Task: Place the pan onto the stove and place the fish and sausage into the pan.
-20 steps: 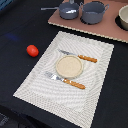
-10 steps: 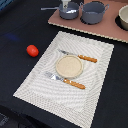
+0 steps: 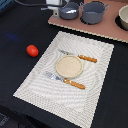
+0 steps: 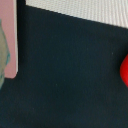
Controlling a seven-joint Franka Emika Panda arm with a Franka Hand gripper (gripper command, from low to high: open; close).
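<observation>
Gripper (image 3: 54,6): I see it at the pan's handle; it is open, not gripping.
Pan (image 3: 69,10): beside the gripper, on the stove (image 3: 100,29).
Tomato (image 3: 32,50): well apart, on the bench (image 3: 20,30).

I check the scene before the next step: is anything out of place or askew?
The tomato lies alone on the dark table, beside the placemat, far from the pan, which already sits on the stove. Nothing looks spilled or damaged.
</observation>
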